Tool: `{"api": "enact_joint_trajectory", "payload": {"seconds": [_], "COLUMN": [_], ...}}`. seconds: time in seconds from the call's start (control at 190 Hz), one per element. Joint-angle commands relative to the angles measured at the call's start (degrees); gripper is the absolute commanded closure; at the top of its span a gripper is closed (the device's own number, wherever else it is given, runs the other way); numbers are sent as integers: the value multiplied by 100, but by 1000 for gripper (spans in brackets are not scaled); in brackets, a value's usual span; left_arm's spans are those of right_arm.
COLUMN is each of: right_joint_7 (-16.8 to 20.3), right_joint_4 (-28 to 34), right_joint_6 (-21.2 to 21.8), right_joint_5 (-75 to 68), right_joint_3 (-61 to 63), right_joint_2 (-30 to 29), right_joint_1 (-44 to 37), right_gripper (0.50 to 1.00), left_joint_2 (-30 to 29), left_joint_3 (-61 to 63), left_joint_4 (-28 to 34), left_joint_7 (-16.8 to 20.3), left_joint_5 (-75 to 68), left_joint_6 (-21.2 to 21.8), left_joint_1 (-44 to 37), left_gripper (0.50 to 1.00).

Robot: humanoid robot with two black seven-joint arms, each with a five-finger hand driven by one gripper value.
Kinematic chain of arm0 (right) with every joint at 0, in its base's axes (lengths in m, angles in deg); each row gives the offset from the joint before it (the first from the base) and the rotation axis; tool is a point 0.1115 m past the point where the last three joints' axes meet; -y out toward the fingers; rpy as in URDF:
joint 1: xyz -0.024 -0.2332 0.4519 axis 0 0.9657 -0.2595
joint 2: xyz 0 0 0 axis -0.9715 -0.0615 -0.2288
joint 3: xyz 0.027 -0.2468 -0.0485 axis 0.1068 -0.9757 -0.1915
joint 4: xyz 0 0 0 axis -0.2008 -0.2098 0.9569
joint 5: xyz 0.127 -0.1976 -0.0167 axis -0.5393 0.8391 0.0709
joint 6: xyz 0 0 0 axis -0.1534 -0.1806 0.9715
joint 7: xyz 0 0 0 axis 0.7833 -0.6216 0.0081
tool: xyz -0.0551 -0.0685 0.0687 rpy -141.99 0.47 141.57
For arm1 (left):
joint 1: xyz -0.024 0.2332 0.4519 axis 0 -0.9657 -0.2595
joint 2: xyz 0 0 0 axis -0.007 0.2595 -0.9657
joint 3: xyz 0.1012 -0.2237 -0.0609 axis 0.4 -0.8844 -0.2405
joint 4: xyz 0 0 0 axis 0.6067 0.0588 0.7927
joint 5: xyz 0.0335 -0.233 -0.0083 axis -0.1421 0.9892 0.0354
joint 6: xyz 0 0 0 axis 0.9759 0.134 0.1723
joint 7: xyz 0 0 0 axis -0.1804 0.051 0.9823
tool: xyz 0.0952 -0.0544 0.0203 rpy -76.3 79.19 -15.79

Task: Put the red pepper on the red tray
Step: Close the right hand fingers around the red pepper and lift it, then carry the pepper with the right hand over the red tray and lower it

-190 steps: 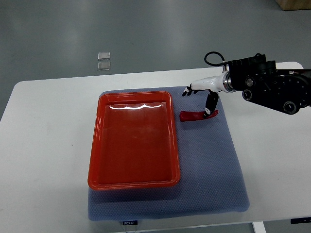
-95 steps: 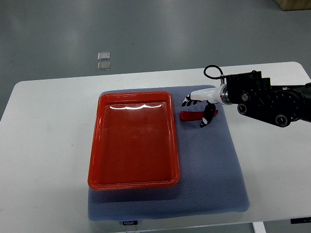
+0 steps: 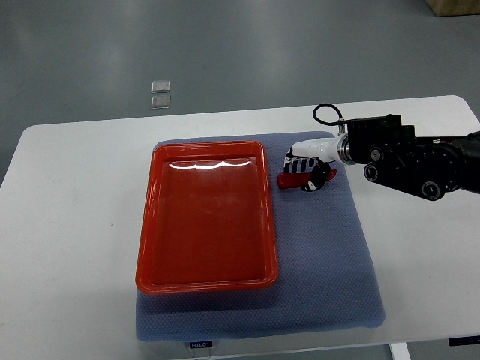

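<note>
Right hand (image 3: 308, 166) curled around red pepper (image 3: 294, 180), fingers closed on it. Pepper lies on blue mat (image 3: 330, 255), just right of red tray (image 3: 205, 217), near its far corner.

The right hand (image 3: 309, 166) covers the middle of the red pepper (image 3: 288, 180), and whether it truly grips it is too small to tell. The right arm (image 3: 420, 161) runs off at 3 o'clock. The worktop (image 3: 67, 225) is cropped at 6 o'clock.
</note>
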Motion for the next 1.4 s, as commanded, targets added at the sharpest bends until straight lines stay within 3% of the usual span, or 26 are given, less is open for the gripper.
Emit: {"api": "enact_joint_trajectory", "payload": {"seconds": [0.0,0.195,0.648,0.864,0.98,1.396], "right_joint_7": [-9,-9,-35,-88,-202,-404], "right_joint_4": [7,7,-108,-178,-160,-46], "right_joint_6": [1,10,-8,-245,-456,-597], "right_joint_5": [0,0,0,-87,-105,-114], "right_joint_3": [-1,-1,52,139,438,649], "right_joint_2": [0,0,123,185,44,-922], "right_joint_1": [-1,-1,-300,-546,-599,-713], "right_gripper": [865,1000,1000,1000,1000,1000], "left_joint_2": [0,0,0,0,0,0], "left_joint_3": [0,0,0,0,0,0], "left_joint_4": [0,0,0,0,0,0], "left_joint_7": [-1,-1,-1,-1,-1,-1], "left_joint_5": [0,0,0,0,0,0], "left_joint_6": [0,0,0,0,0,0], "left_joint_1": [0,0,0,0,0,0], "left_gripper": [500,500,500,500,500,500]}}
